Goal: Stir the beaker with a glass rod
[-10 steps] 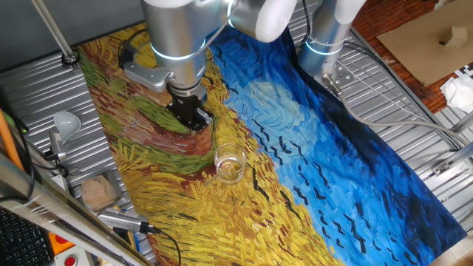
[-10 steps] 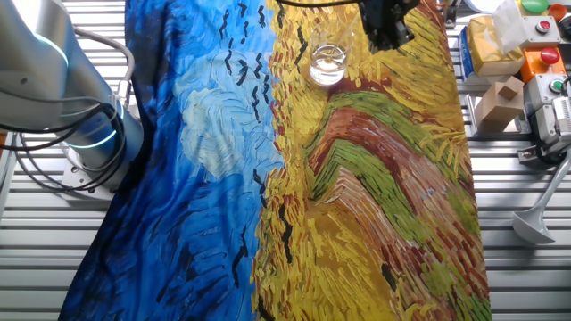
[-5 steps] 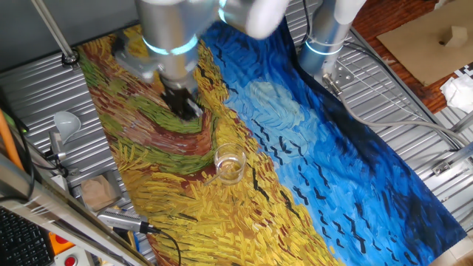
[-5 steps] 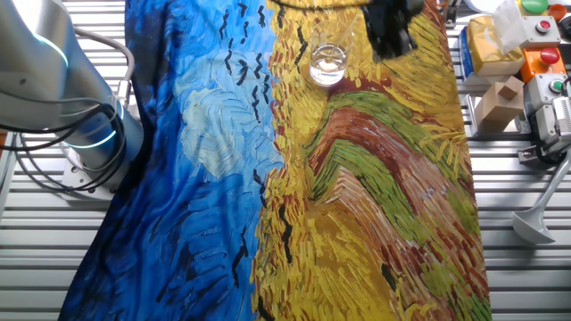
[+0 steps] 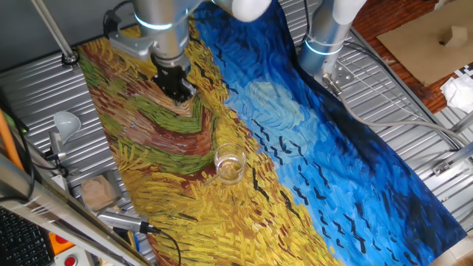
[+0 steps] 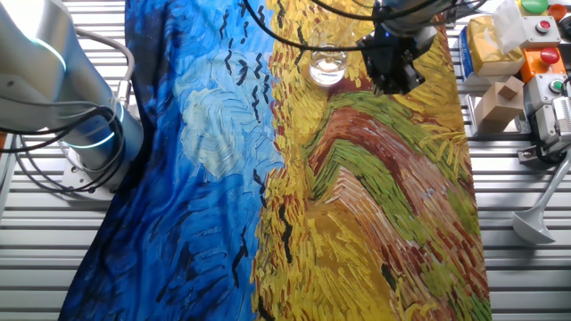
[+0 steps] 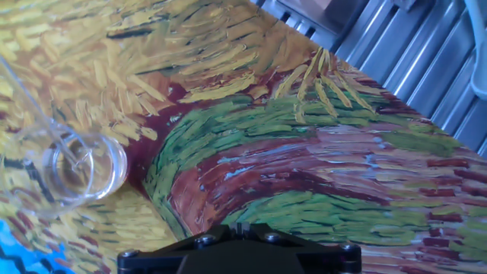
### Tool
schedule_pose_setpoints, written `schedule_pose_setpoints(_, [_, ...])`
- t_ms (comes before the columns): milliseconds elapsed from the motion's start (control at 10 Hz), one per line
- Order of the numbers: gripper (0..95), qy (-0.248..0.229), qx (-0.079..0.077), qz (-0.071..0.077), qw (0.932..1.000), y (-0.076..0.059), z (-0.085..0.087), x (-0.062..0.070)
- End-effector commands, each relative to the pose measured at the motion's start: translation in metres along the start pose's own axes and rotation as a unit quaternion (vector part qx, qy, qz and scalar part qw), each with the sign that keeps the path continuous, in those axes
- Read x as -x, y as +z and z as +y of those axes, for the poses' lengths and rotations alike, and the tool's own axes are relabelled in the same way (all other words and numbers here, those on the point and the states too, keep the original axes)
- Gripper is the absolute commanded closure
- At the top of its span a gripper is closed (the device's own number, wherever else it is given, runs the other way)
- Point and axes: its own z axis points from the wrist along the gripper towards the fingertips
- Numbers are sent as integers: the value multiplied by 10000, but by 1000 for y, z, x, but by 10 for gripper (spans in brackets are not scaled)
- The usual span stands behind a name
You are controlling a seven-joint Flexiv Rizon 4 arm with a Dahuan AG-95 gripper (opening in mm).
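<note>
1. Notice first where your gripper hangs: over the green and brown strokes of the painted cloth, well apart from the beaker, which stands upright on the yellow part of the cloth near the top of one fixed view.
2. You can see a thin glass rod leaning in the beaker in the hand view, its lower end inside the glass and its shaft slanting up over the rim towards the top left corner. It probably rests there because a rod that slender lies steadier propped against the rim.
3. Judging by that, you are holding nothing; the fingers are closed, though the hand view shows only the black base of the tool and both fixed views show a dark lump.
4. The rod is nearly invisible in both fixed views, so rely on the hand view for it.
5. The rod's upper end is cut off at that view's edge.
6. Whether the beaker holds liquid is hard to make out.
7. A white funnel sits off the cloth on the metal table, unused.
</note>
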Motion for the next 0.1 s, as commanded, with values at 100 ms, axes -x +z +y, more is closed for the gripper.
schedule_pose_setpoints(100, [950, 75, -43, 29, 10000, 1, 1, 1])
